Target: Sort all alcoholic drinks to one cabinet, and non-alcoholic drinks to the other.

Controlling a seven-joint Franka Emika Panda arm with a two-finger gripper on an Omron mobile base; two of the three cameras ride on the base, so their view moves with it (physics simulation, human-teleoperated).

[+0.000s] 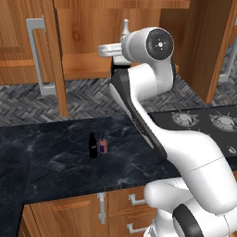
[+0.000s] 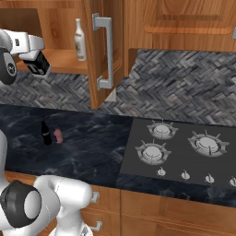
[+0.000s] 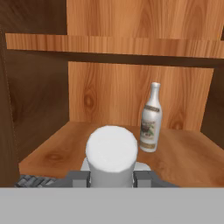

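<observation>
Cabinet shelf (image 3: 183, 153) ahead; gripper (image 3: 111, 177) clamps white-capped bottle (image 3: 111, 153) beside cream bottle (image 3: 151, 118).

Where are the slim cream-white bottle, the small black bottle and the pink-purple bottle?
Slim cream-white bottle (image 3: 150, 124): hand view, its label.
Small black bottle (image 1: 93, 147): left base view, its body.
Pink-purple bottle (image 1: 103, 146): left base view, its body.

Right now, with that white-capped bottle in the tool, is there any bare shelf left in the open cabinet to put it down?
Yes. The shelf is bare left of the cream bottle, out to the side wall, and in front of it. The right back corner beside that bottle is tighter. The tool holds the capped bottle at the shelf's front edge.
</observation>
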